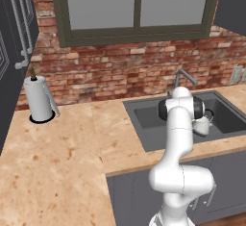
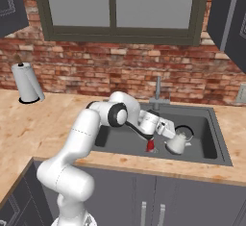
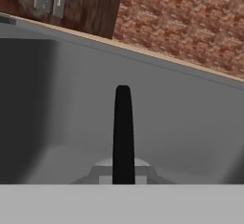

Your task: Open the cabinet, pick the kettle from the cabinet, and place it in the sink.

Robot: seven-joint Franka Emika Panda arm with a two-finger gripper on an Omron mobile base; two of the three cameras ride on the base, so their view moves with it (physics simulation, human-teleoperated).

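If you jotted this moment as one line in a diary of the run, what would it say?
stage: placing | kettle: in sink, hanging from its black handle | gripper: shut on kettle | release: not yet

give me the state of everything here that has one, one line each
kettle: tilted, low inside the sink, held by its black handle
gripper: shut on the kettle's handle, inside the basin
sink: holds the kettle, no water seen
faucet: no water running
paper-towel roll: upright on its stand on the counter
window: closed
cabinet: lower doors shut
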